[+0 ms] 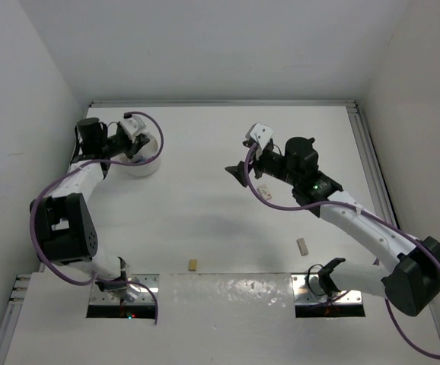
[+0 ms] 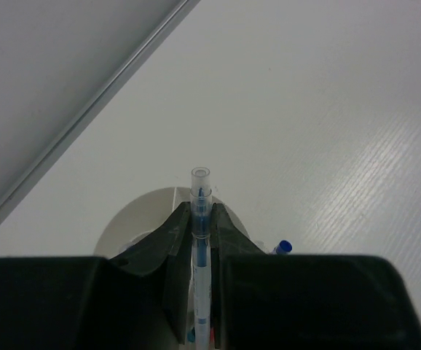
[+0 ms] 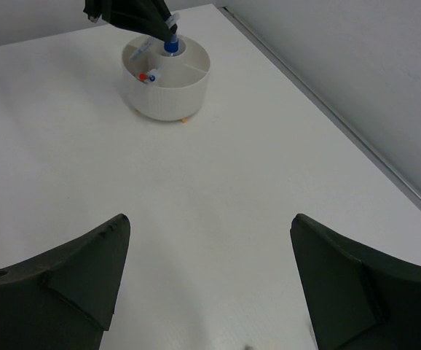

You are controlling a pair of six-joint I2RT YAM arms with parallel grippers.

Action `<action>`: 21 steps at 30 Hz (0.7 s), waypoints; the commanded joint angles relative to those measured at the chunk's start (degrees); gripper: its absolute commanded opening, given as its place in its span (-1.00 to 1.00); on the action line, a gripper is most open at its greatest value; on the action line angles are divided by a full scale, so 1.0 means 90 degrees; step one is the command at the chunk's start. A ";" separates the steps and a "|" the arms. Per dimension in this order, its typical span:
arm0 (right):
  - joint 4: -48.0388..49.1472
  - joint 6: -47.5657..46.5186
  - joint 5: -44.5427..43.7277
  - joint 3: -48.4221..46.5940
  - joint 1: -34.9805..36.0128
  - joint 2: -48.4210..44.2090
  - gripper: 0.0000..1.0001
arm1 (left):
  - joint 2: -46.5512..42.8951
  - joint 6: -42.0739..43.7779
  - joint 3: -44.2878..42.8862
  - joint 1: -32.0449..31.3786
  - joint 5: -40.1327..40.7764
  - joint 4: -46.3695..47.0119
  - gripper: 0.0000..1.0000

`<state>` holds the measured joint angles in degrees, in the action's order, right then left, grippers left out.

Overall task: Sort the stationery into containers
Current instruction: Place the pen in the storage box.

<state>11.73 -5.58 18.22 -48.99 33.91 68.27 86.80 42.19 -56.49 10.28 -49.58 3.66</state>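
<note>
Blue pen (image 2: 201, 195) pinched in left claw (image 2: 201, 219) over white bowl (image 3: 165, 93).

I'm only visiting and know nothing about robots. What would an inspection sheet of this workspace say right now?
Surface: white table, no spills seen.
Job's things: divided white bowl, small items inside; blue pen held over it; tan block, pale block and a third block lie loose on the table.
Clutter: nothing seen.
Grippers: left gripper shut on the blue pen; right gripper open, empty.
Cables: purple cable looping along each arm.
Surroundings: plain white walls on three sides.
</note>
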 commanded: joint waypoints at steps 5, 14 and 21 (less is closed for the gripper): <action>-0.0638 -0.0219 -0.0120 -0.0571 0.0089 -0.0037 0.78 | -0.0201 0.0048 0.0485 0.0488 -0.1199 0.0940 -1.00; -0.1273 -0.0483 -0.0188 -0.1333 0.0158 0.0236 0.78 | -0.0221 -0.0323 0.1363 0.0625 -0.1620 0.2278 -1.00; -0.1674 -0.0619 -0.0276 -0.1675 0.0207 0.0324 0.78 | -0.0133 -0.0869 0.1794 0.0664 -0.1083 0.3342 -0.75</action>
<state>-1.65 -9.74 16.51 -61.14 35.16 70.89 86.72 38.13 -41.39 15.14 -59.57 26.02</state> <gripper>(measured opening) 0.888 0.108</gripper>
